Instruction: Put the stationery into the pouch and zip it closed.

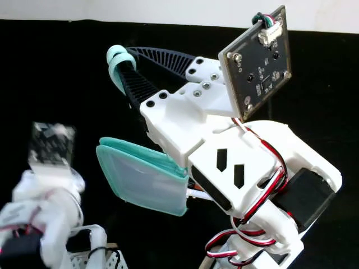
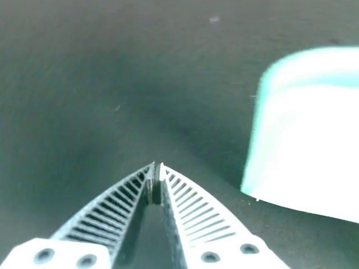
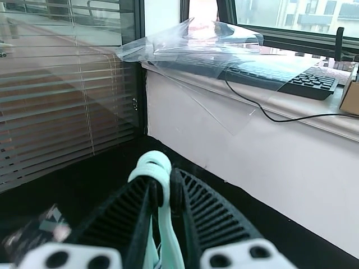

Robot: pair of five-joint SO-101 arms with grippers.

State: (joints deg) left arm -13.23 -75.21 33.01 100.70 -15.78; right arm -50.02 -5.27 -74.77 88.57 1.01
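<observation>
My right gripper is raised high over the black table, shut on a mint-green loop, which shows between its fingertips. The loop's strip runs back between the black fingers. Below that arm sits the pouch, translucent with a mint-green border; I cannot tell whether it hangs from the loop. In the left wrist view the pouch lies off to one side of my left gripper, which is shut with nothing in it, well above the black table. The left arm stands at the near left.
A black cloth covers the table up to a white wall at the back. A window sill with a keyboard lies beyond the wall, and blinds stand to the side.
</observation>
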